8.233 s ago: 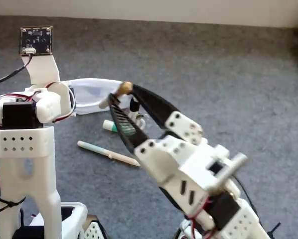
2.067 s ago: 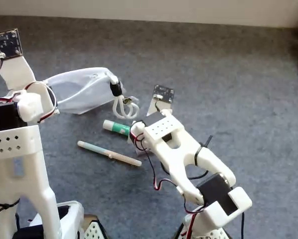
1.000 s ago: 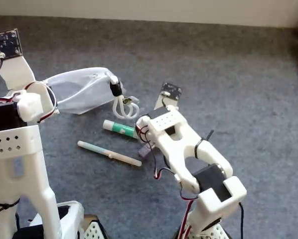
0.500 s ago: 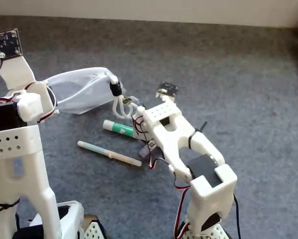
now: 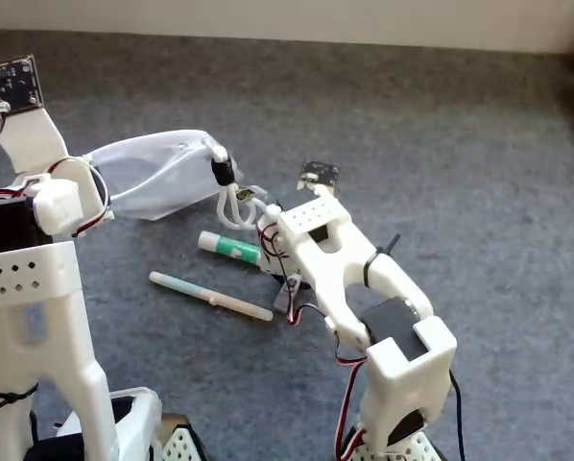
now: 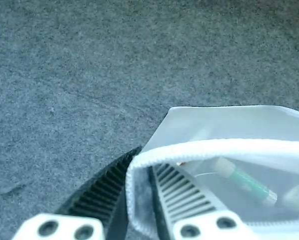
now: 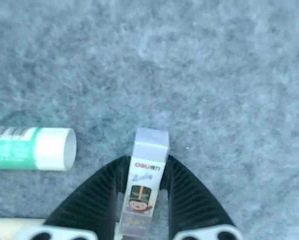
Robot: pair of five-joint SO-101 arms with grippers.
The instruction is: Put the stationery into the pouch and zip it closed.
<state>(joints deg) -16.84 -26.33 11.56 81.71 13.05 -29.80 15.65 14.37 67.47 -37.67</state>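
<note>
Wide grey carpet [image 5: 460,144]; translucent white pouch [image 5: 157,173] hangs by its rim, left gripper [image 6: 142,172] pinching it. Right gripper [image 7: 145,164], up by the pouch seconds back, now down on the carpet, nipping small grey paper-sleeved eraser [image 7: 150,142]: pickup begun. Cream pen [image 5: 210,296] and green-white glue stick [image 5: 227,247] lie close on one side; open carpet on the other
</note>
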